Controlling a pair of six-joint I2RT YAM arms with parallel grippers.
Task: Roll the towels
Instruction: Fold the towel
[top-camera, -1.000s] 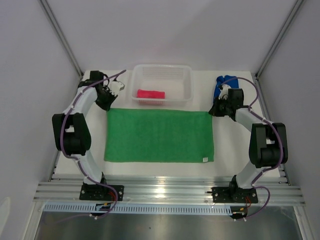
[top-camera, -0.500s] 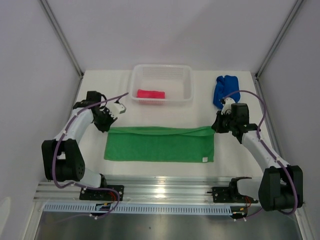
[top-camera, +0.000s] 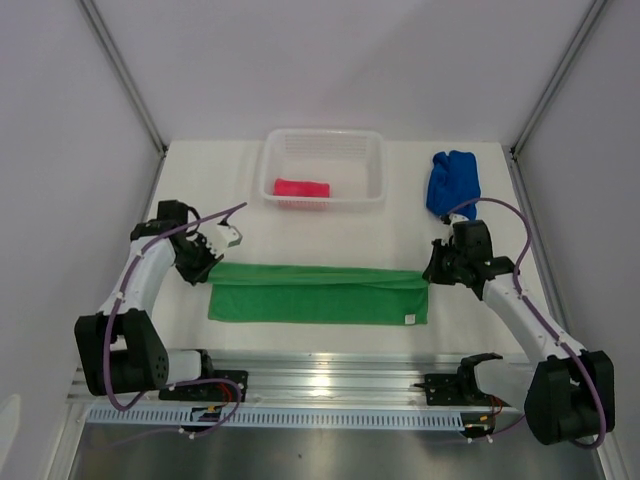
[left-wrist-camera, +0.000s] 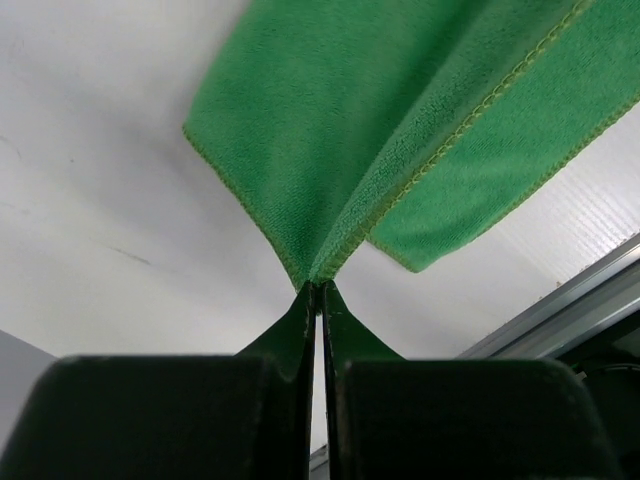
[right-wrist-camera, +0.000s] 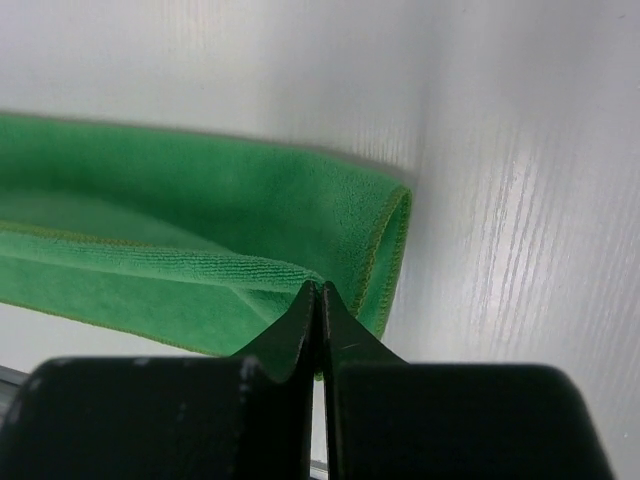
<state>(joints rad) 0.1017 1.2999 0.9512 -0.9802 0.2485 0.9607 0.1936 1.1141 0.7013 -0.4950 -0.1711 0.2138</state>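
You have the soft green cloth towel (top-camera: 318, 295) lying as a long strip across the near half of the white table (top-camera: 330, 235), its far edge doubled over toward the near side. Your left gripper (top-camera: 207, 268) is pinched tight on the left end of that doubled edge. The left wrist view shows its fingers pressed together with a thin ridge of cloth caught between them. Your right gripper (top-camera: 432, 272) is clamped the same way on the right end, where the cloth curls into a loose loop.

Expect this towel to be light, limp and a little grippy. It will probably sag between the two holds and drape wherever it is let down. Hold it by the hemmed corners, where the stitching gives the fingers something firm, and keep both ends level or the fold will likely skew.

The bright pink towel (top-camera: 301, 187) lies bundled in the white plastic mesh basket (top-camera: 325, 136) at the far middle. The royal blue towel (top-camera: 452, 182) sits crumpled at the far right, apart from both arms.
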